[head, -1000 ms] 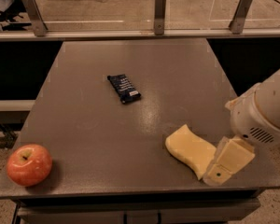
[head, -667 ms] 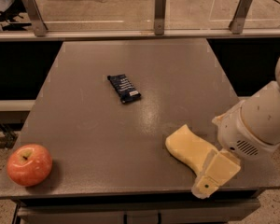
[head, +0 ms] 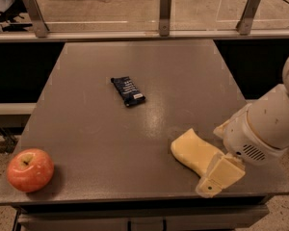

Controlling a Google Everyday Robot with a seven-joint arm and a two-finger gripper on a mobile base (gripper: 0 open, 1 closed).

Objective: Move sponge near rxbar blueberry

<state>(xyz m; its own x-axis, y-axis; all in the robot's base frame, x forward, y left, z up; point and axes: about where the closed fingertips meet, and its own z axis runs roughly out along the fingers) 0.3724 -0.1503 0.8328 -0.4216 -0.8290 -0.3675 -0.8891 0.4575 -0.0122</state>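
Observation:
The pale yellow sponge lies flat near the front right of the table. The rxbar blueberry, a dark blue wrapper with white lettering, lies near the table's middle, well to the upper left of the sponge. My gripper is at the sponge's right end, low over the table. It is open: one cream finger is at the front side of that end and the other shows behind it. The fingers hide the sponge's right end.
A red apple sits at the table's front left corner. A rail with metal posts runs along the back edge. The table's front edge lies just below the gripper, and my white arm fills the right side.
The gripper has moved left and down along the table's front right, coming in over the sponge's right end. The sponge, the bar and the apple have not moved.

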